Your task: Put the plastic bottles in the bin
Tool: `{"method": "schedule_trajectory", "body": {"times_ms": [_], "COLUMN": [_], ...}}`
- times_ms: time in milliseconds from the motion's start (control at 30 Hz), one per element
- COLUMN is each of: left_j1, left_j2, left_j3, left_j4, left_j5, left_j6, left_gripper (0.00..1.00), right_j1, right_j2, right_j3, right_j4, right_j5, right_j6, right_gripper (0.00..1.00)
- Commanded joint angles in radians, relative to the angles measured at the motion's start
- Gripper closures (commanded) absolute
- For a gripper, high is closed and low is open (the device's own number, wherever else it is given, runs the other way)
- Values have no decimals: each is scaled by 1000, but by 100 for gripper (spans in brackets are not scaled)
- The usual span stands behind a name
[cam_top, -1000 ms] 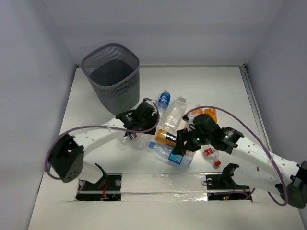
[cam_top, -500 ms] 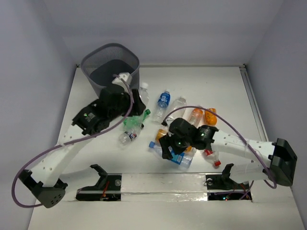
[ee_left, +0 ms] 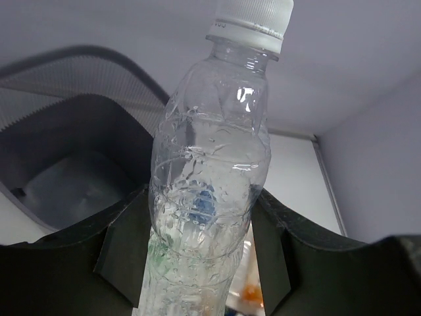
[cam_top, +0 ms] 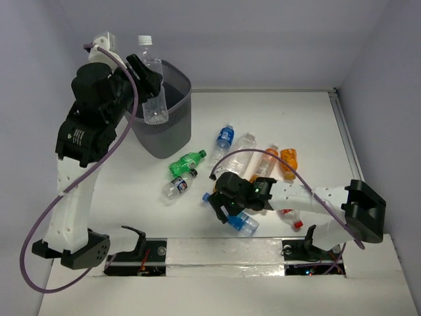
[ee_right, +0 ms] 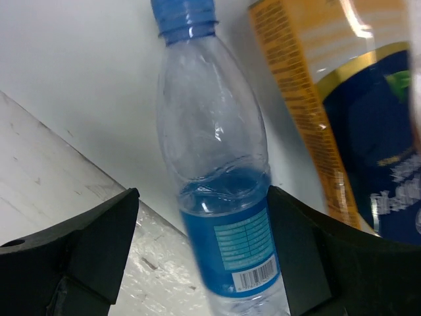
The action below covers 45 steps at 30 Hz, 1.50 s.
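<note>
Top view, left gripper [cam_top: 150, 82]: raised high, clamped on the clear bottle [cam_top: 155, 105].
Top view, clear bottle: nearly upright, white cap [cam_top: 145, 41] on top, over the near-left rim of the bin [cam_top: 166, 135].
Top view, bin: stands at the far left of the table [cam_top: 302, 118], mouth open upward.
Top view, right gripper [cam_top: 227, 209]: low at the near side of the bottle pile, over the blue-label bottle [cam_top: 243, 224].
Top view, other bottles: a green bottle [cam_top: 184, 162] and a dark-label bottle [cam_top: 177, 185] lie near the bin's foot; a second blue-label one [cam_top: 225, 137], a clear one [cam_top: 245, 145] and two orange ones [cam_top: 288, 163] lie further right; a red-cap one [cam_top: 291, 218] lies near the right arm.
Left wrist, left gripper [ee_left: 200, 210]: both fingers [ee_left: 128, 250] press the lower body of the clear bottle [ee_left: 210, 151].
Left wrist, bin [ee_left: 79, 131]: behind and below the bottle, its inside in view.
Right wrist, right gripper [ee_right: 204, 197]: jaws spread, one finger [ee_right: 99, 243] either side of the blue-label bottle [ee_right: 220, 191], a gap on the left side.
Right wrist, blue-label bottle: lies on the table [ee_right: 79, 79], blue cap pointing away, just beside an orange-label bottle [ee_right: 309, 99].
</note>
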Motion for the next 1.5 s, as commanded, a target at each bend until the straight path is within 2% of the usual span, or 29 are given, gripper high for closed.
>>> {"method": "schedule_trajectory", "body": {"times_ms": [0, 100, 267, 367, 500, 533, 633, 800, 900, 1000, 1067, 1100, 1167, 1233, 1300, 1467], "left_j1": [89, 168, 229, 240, 249, 249, 249, 249, 249, 249, 249, 249, 249, 249, 249, 249], "left_j2": [27, 44, 61, 64, 115, 123, 169, 210, 198, 175, 170, 167, 159, 141, 123, 68], "left_j3": [44, 37, -11, -96, -118, -124, -127, -181, -248, -334, -371, -379, -390, -396, -385, -327], "left_j4": [59, 122, 235, 324, 395, 410, 459, 520, 571, 629, 646, 648, 648, 646, 626, 537], "left_j5": [-5, 12, -15, -31, -65, -74, -83, -82, -81, -89, -88, -85, -66, -52, -39, 7], "left_j6": [10, -13, -38, -41, -16, -9, 4, 7, 10, 19, 24, 24, 21, 16, 14, -2], "left_gripper": [67, 67, 66, 66, 65, 65, 62, 60, 54, 46, 40, 38, 32, 25, 23, 26], "right_j1": [37, 60, 81, 91, 100, 100, 100, 100, 100, 100, 100, 100, 100, 100, 100, 100], "right_j2": [56, 87, 127, 132, 133, 129, 115, 141, 152, 159, 164, 164, 162, 150, 123, -3], "right_j3": [32, 54, 69, 65, 68, 68, 72, 77, 75, 77, 85, 86, 94, 100, 117, 192], "right_j4": [35, 24, 18, 30, 38, 40, 43, 27, 30, 36, 37, 38, 35, 35, 18, -51], "right_j5": [42, 49, 83, 82, 75, 75, 74, 53, 48, 43, 43, 43, 48, 52, 57, 72], "right_j6": [-1, 1, 20, 42, 65, 70, 82, 77, 76, 77, 77, 77, 79, 85, 96, 114], "right_gripper": [16, 16, 16, 19, 22, 27, 30, 22, 18, 18, 27, 38, 48, 50, 51, 51]}}
